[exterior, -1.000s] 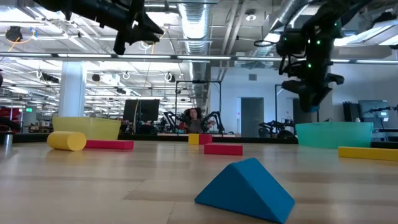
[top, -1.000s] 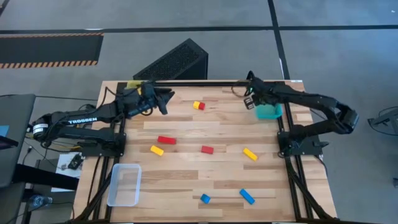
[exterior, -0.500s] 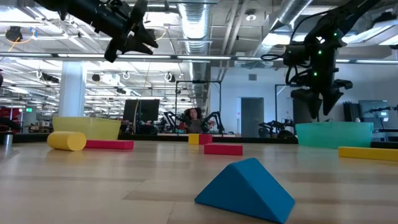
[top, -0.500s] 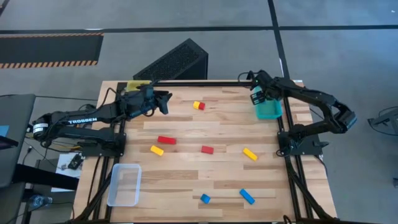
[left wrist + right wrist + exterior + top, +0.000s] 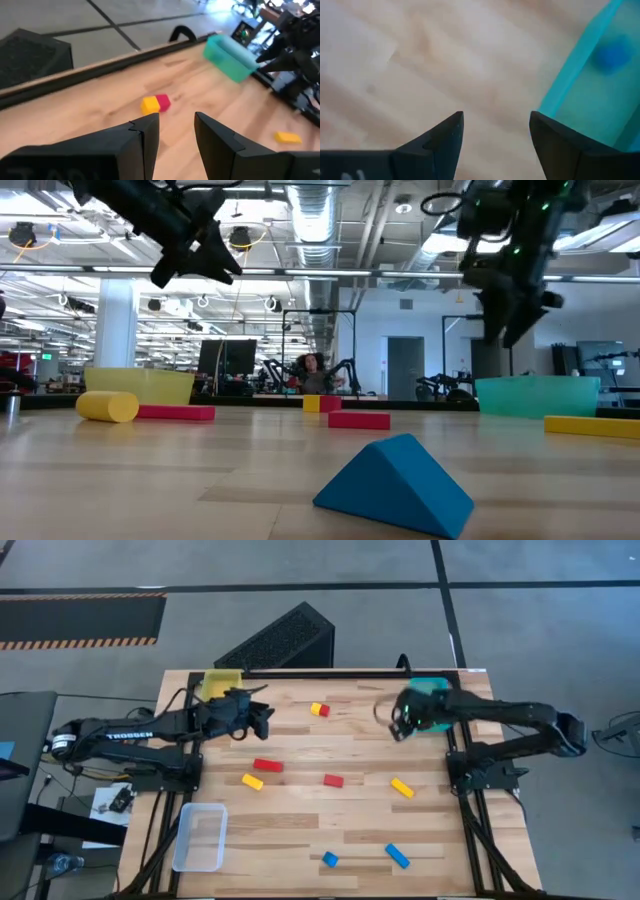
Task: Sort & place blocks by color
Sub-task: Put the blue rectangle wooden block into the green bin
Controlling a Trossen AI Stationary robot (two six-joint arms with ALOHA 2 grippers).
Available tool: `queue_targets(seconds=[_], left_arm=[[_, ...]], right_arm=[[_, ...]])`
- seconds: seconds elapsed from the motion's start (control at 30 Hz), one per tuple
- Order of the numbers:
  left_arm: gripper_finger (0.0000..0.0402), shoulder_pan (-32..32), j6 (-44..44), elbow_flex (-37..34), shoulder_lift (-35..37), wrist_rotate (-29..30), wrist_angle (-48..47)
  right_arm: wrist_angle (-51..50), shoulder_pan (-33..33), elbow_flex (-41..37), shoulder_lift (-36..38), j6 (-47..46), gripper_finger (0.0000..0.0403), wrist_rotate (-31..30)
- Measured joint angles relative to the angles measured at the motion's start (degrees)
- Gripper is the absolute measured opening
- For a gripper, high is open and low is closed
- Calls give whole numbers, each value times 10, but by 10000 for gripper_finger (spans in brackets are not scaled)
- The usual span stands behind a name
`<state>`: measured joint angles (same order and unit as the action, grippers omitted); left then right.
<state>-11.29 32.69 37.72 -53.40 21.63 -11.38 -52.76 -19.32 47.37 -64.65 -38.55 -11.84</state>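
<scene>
Several small blocks lie on the wooden table: a yellow and a red one side by side (image 5: 319, 709), a red oblong (image 5: 267, 765), a yellow one (image 5: 252, 781), a red one (image 5: 333, 780), a yellow one (image 5: 402, 787) and two blue ones (image 5: 329, 859) (image 5: 397, 856). A blue block (image 5: 612, 52) lies in the teal tray (image 5: 432, 690). My left gripper (image 5: 264, 721) is open and empty above the table's far left; the yellow-red pair (image 5: 155, 104) lies beyond its fingers. My right gripper (image 5: 399, 726) is open and empty above bare table beside the teal tray's left wall (image 5: 580, 65).
A yellow tray (image 5: 222, 683) stands at the far left corner and a clear tray (image 5: 200, 836) at the near left. The teal tray stands at the far right under my right arm. A blue block (image 5: 395, 485) lies close to the low camera.
My right gripper has swung from the teal tray's far side toward the near edge and a little left, off the tray and over bare table. My left gripper has moved a little toward the near edge.
</scene>
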Motion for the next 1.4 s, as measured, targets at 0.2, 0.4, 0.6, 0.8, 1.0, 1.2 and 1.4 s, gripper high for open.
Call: queue_targets(seconds=[0.2, 0.4, 0.6, 0.8, 1.0, 1.2, 1.4], left_arm=[[112, 62, -25, 0, 1, 2, -1], [112, 116, -22, 0, 1, -4, -21], [112, 160, -102, 0, -3, 12, -30], [112, 180, -117, -1, -2, 40, -31], [112, 183, -142, -1, -2, 41, -43], [112, 212, -157, -1, -2, 29, -44], [112, 235, -141, -1, -2, 47, -55]], right_arm=[[-41, 252, 0, -6, -260, 249, -21], [-12, 483, 9, -82, -528, 249, -33], [71, 635, 68, -215, -616, 249, -33], [59, 689, 170, -325, -574, 249, -14], [129, 700, 203, -385, -491, 250, 13], [140, 703, 204, -413, -483, 250, 75], [120, 697, 196, -414, -495, 250, 44]])
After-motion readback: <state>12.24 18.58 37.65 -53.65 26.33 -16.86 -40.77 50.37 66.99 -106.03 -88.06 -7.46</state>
